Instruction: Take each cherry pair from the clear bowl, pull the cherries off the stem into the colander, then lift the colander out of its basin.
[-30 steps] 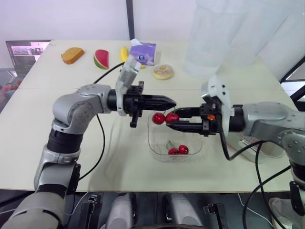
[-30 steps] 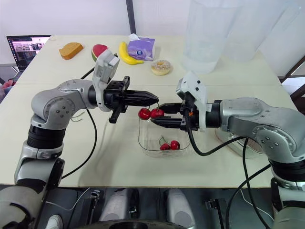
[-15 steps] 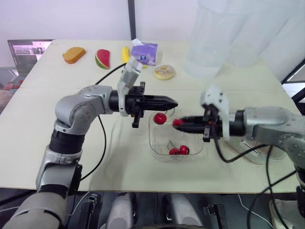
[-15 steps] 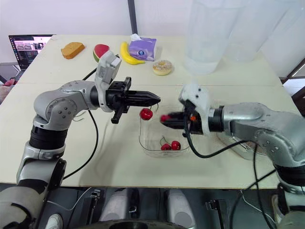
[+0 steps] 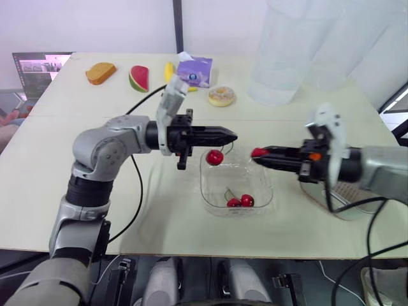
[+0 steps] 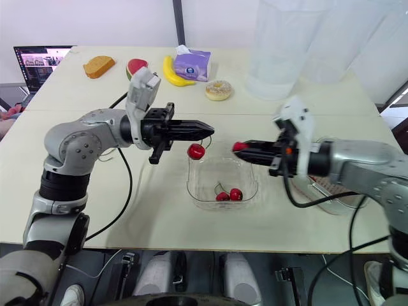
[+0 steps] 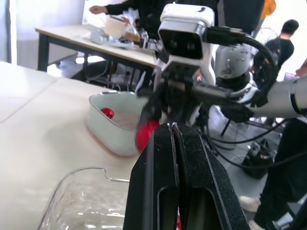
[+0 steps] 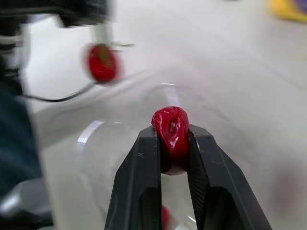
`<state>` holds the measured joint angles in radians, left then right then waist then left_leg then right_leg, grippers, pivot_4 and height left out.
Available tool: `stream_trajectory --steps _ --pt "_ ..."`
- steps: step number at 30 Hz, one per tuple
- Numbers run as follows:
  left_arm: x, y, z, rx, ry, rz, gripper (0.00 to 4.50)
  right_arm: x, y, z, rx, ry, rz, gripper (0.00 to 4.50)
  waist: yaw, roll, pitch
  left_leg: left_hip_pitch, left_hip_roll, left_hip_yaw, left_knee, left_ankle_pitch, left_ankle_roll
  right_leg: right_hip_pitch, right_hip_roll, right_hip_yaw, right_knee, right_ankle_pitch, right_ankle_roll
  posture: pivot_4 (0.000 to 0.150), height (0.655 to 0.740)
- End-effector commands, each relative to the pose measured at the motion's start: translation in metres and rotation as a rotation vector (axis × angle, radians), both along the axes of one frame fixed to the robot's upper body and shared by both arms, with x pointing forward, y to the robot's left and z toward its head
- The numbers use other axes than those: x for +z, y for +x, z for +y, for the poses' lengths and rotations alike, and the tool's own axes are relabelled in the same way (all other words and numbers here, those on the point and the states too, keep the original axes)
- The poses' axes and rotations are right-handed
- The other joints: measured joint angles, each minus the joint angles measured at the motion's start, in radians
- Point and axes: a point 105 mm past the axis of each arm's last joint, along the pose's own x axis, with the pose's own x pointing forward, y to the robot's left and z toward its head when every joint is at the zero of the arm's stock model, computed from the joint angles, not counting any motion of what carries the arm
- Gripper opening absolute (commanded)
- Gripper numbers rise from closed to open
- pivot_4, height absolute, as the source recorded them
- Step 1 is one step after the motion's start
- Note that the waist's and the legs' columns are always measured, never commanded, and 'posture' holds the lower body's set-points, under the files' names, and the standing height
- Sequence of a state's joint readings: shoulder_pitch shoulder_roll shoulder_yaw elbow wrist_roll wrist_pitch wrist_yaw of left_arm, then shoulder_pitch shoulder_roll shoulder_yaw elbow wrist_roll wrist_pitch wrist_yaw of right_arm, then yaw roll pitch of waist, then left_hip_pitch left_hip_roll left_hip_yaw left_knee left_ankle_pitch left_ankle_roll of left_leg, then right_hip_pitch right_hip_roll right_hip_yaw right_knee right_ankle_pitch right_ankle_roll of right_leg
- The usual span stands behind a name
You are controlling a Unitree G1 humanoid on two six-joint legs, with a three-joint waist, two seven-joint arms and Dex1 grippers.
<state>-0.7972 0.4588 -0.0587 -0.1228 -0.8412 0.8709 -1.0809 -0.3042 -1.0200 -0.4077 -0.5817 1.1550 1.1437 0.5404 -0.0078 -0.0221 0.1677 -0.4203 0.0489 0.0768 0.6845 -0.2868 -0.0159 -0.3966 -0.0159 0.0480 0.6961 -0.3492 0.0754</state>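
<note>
Left gripper point(image 5: 232, 134) pinches a stem point(image 6: 204, 141) with one cherry point(image 5: 215, 157) dangling over the clear bowl point(image 5: 268, 191); right gripper point(image 5: 258, 153) clamps a loose cherry point(image 8: 171, 132), short of the colander point(image 7: 115, 134). Another pair point(image 5: 240, 201) waits in the bowl.

The clear bowl point(image 5: 236, 188) sits on the counter point(image 5: 159, 223) with a cherry pair point(image 5: 240, 201) inside. Over its left rear rim, a stemmed cherry point(image 5: 215, 157) hangs from the left gripper point(image 5: 229, 134). Over its right rim, the right gripper point(image 6: 241, 147) pinches a loose cherry point(image 8: 171, 128). The colander point(image 5: 349, 191) lies right of the bowl.
</note>
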Motion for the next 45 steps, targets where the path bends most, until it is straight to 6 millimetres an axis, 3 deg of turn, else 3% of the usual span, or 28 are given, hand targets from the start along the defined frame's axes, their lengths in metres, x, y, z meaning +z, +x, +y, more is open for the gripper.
stream_trajectory --steps 1,3,5,10,15,21,24,26,28,31,33,37,42,45 --pt "0.013 -0.007 0.002 -0.014 -0.033 -0.042 0.0 0.01 0.007 -0.052 -0.293 -0.044 -0.084 0.27 -0.003 0.0 0.0 0.0 0.0 0.0 0.0 0.0 0.0 0.0 0.0 0.0 0.0 0.0 0.0 0.15 0.74" --pt "0.014 -0.009 0.002 -0.017 -0.037 -0.038 0.0 -0.001 0.006 -0.092 -0.504 -0.078 -0.065 0.27 -0.004 0.0 0.0 0.001 0.0 0.0 0.0 0.001 -0.001 0.0 0.001 0.0 0.0 0.0 0.0 0.15 0.74" --pt "0.014 -0.01 0.002 -0.018 -0.038 -0.032 0.0 -0.012 -0.002 -0.116 -0.624 -0.081 -0.049 0.27 -0.003 0.0 0.0 0.001 0.0 0.0 0.0 0.003 -0.005 0.0 0.001 0.001 0.001 0.0 0.0 0.15 0.74" --pt "0.014 -0.013 0.003 -0.02 -0.038 -0.026 0.0 -0.022 -0.015 -0.133 -0.722 -0.065 -0.042 0.27 -0.011 0.001 -0.001 0.003 0.001 0.001 -0.001 0.004 -0.008 0.001 0.004 0.002 0.002 0.0 0.0 0.15 0.74" --pt "0.014 -0.013 0.002 -0.023 -0.042 -0.024 0.0 -0.033 -0.017 -0.135 -0.744 -0.075 -0.013 0.27 -0.008 0.001 -0.001 0.011 0.001 0.001 -0.003 0.005 -0.008 0.007 0.005 0.003 0.001 0.0 0.0 0.15 0.74" --pt "0.015 -0.012 0.001 -0.026 -0.046 -0.025 0.0 -0.042 -0.017 -0.134 -0.74 -0.098 0.016 3.03 -0.006 0.001 -0.001 0.01 0.0 0.001 -0.003 0.005 -0.008 0.007 0.004 0.003 0.001 0.0 0.0 0.15 0.74" --pt "0.015 -0.011 0.001 -0.029 -0.046 -0.025 0.0 -0.024 -0.013 -0.131 -0.732 -0.044 -0.05 4.43 -0.007 0.001 -0.001 0.01 0.0 0.001 -0.003 0.005 -0.008 0.007 0.004 0.003 0.001 0.0 0.0 0.15 0.74" --pt "0.015 -0.011 0.001 -0.028 -0.047 -0.026 0.0 -0.005 -0.011 -0.12 -0.676 0.007 -0.112 4.43 -0.009 0.001 -0.001 0.01 0.0 0.002 -0.002 0.005 -0.008 0.007 0.004 0.004 0.001 0.0 0.0 0.15 0.74" --pt "0.016 -0.01 0.001 -0.03 -0.048 -0.026 0.0 0.021 -0.011 -0.091 -0.52 0.07 -0.182 4.43 -0.012 0.001 -0.001 0.011 0.0 0.002 -0.003 0.005 -0.008 0.007 0.005 0.004 0.001 0.0 0.0 0.15 0.74" --pt "0.016 -0.01 0.001 -0.033 -0.049 -0.027 0.0 0.039 -0.019 -0.049 -0.296 0.129 -0.199 4.43 -0.01 0.002 0.0 0.011 0.001 0.001 -0.003 0.005 -0.008 0.007 0.005 0.004 0.001 0.0 0.0 0.15 0.74" --pt "0.017 -0.01 0.0 -0.038 -0.051 -0.029 0.0 0.037 -0.026 -0.018 -0.13 0.147 -0.15 4.43 -0.007 0.001 0.0 0.011 0.001 0.001 -0.004 0.004 -0.008 0.007 0.005 0.003 0.001 0.0 0.0 0.15 0.74" --pt "0.02 -0.01 -0.001 -0.051 -0.059 -0.029 0.0 0.023 -0.035 0.022 0.057 0.144 -0.059 4.43 -0.005 0.001 0.0 0.01 0.0 0.001 -0.002 0.004 -0.006 0.008 0.004 0.003 0.0 0.0 0.0 0.15 0.74" --pt "0.022 -0.009 -0.003 -0.061 -0.069 -0.035 0.0 0.007 -0.019 0.069 0.15 0.189 -0.028 4.43 -0.013 0.001 0.0 0.01 0.001 0.001 -0.002 0.003 -0.005 0.007 0.004 0.004 0.0 0.0 0.0 0.15 0.74" --pt "0.023 -0.009 -0.004 -0.063 -0.071 -0.036 0.0 0.006 -0.003 0.083 0.138 0.229 -0.03 4.43 -0.012 0.001 0.0 0.009 0.001 0.001 -0.002 0.004 -0.006 0.005 0.004 0.004 0.001 0.0 0.0 0.15 0.74"
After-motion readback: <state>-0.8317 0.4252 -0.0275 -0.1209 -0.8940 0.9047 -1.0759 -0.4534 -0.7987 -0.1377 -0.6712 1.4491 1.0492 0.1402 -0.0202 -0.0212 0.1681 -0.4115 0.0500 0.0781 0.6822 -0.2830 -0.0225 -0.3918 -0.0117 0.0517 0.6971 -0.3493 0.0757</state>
